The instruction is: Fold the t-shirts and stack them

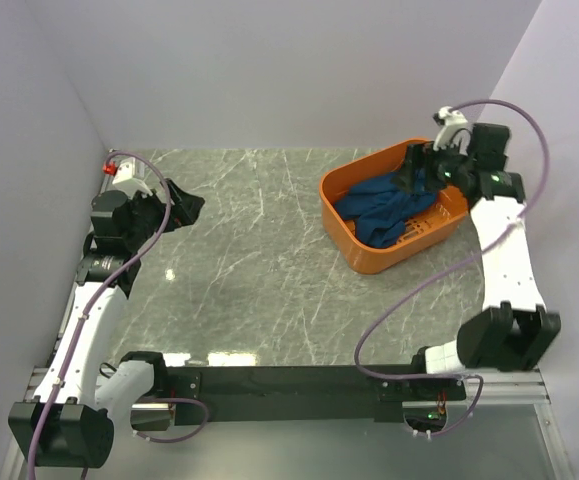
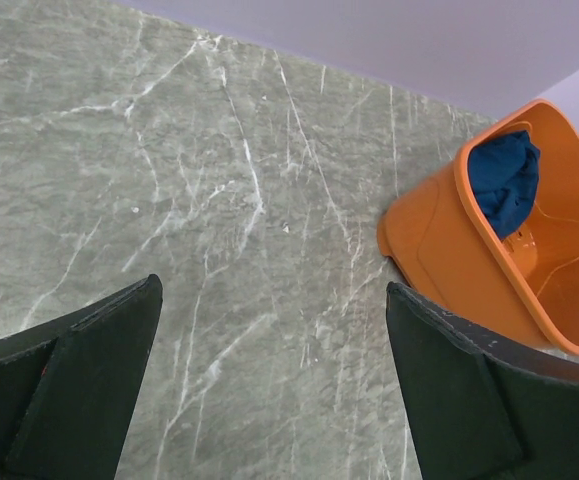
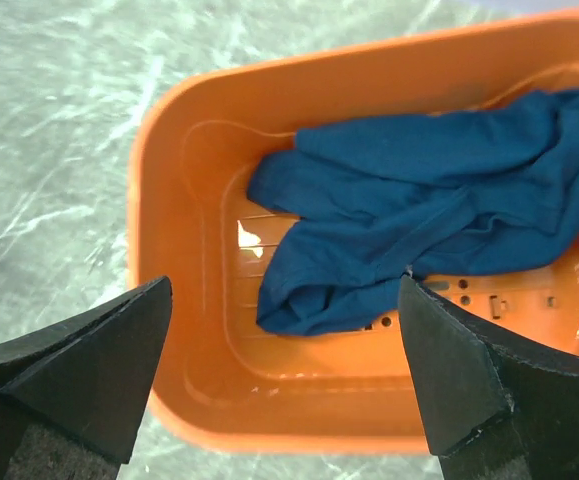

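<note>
1. The dark blue t-shirt (image 1: 381,205) lies crumpled in a loose bundle inside the orange basket (image 1: 369,262). It covers most of the basket floor.
2. The basket stands on the far right part of the marbled table (image 1: 259,260).
3. The right gripper (image 1: 414,172) hangs over the far side of the basket, pointing down at the bundle.
4. Right jaws: spread wide, with nothing held. In the right wrist view the two dark fingers (image 3: 89,370) frame the t-shirt (image 3: 419,230) and the basket rim (image 3: 141,220) from above. Neither fingertip touches the fabric.
5. The left gripper (image 1: 181,205) is over the far left part of the table, well apart from the basket.
6. Left jaws: spread wide, with nothing held. In the left wrist view only bare table surface (image 2: 219,200) shows between the fingers (image 2: 79,380).
7. At the right edge of that same view the basket (image 2: 439,250) appears, with part of the t-shirt (image 2: 504,180) showing inside it.
</note>
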Available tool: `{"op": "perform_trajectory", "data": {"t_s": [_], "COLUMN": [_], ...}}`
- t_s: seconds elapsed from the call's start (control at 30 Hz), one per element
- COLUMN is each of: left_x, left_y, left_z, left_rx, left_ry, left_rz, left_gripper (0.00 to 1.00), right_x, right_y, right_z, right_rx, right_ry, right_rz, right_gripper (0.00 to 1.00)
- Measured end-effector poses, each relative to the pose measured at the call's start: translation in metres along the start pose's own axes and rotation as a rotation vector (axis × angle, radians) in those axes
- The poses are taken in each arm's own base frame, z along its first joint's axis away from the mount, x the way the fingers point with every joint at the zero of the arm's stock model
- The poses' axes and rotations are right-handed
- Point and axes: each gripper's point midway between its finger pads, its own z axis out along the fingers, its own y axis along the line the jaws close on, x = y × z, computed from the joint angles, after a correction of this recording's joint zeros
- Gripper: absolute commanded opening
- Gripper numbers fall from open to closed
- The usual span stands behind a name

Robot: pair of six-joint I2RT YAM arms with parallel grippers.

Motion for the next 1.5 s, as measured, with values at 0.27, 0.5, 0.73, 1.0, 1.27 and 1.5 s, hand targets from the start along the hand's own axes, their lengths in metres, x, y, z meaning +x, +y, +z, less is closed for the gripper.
{"op": "perform_trajectory", "data": {"t_s": [0.27,0.5,0.73,1.0,1.27,1.5], "left_x": [0.002,0.003,0.011,0.012,0.010,0.000], "left_y": [-0.002,-0.002,0.003,0.002,-0.001,-0.013], "left_z": [0.000,0.001,0.009,0.008,0.004,-0.009], "left_rx": [0.009,0.006,-0.011,-0.013,-0.008,0.034], "left_ry": [0.012,0.016,0.048,0.049,0.042,0.006], "left_rz": [-0.015,-0.051,-0.096,-0.119,-0.120,-0.105], "left_gripper": [0.99,0.99,0.99,0.99,0.99,0.99], "right_x": [0.039,0.074,0.105,0.121,0.094,-0.014], "right_y": [-0.040,-0.090,-0.110,-0.112,-0.109,-0.054], "right_z": [0.078,0.124,0.158,0.167,0.166,0.108], "right_rx": [0.214,0.391,0.429,0.435,0.408,0.196], "right_ry": [0.182,0.292,0.368,0.405,0.345,0.083], "right_rz": [0.177,0.271,0.324,0.362,0.341,0.166], "right_gripper": [0.89,0.79,0.69,0.35,0.00,0.00]}}
